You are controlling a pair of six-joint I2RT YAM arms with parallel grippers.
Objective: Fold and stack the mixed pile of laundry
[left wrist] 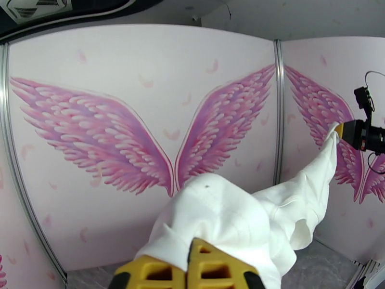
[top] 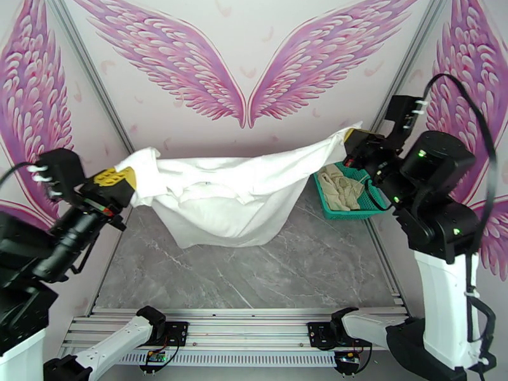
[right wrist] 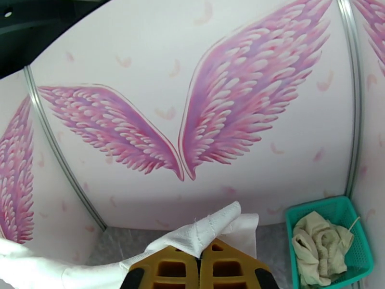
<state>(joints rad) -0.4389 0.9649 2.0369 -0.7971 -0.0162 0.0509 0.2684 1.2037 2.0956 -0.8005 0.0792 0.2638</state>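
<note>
Nearest, the grey marbled bench spreads out beyond the arm bases. Above it the white shirt hangs stretched between the two arms, its middle sagging low; whether the lowest fold touches the bench I cannot tell. The left jaws are closed on the shirt's left end, yellow fingers pressed together with cloth bunched over them. The right jaws are clamped on the opposite corner, held higher, fabric pinched between their yellow fingers. Farther back on the right, the teal mesh basket holds the cream-beige garment, crumpled inside. Behind everything stands the wall painted with pink wings.
</note>
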